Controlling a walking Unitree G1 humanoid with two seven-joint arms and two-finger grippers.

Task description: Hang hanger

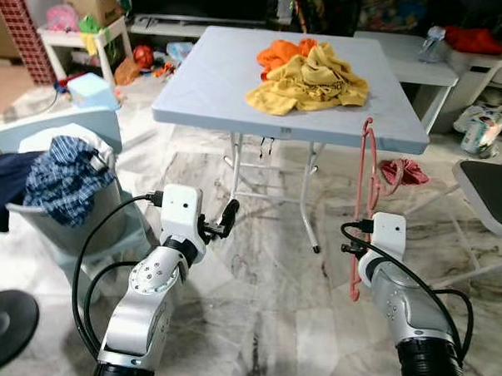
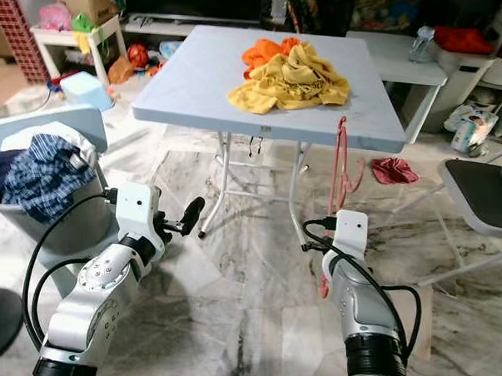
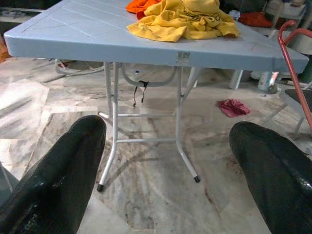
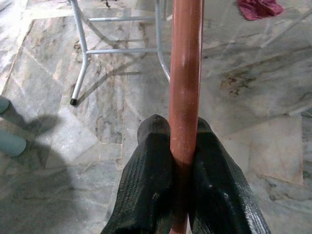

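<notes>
Right gripper [image 4: 183, 146] clenched on red hanger [image 1: 364, 210]; I hold it upright, hook out to the side, just before near right edge of grey table [image 1: 204, 111]. Left gripper [image 1: 226, 218] released, idle at left, holding nothing. Yellow garment [image 1: 310, 82] heaped on far tabletop. Judgement: pickup done, hanging left; no rail in sight.

hanger [image 4: 184, 73] cut off above, chair [image 1: 492, 194] cropped by edge
</notes>
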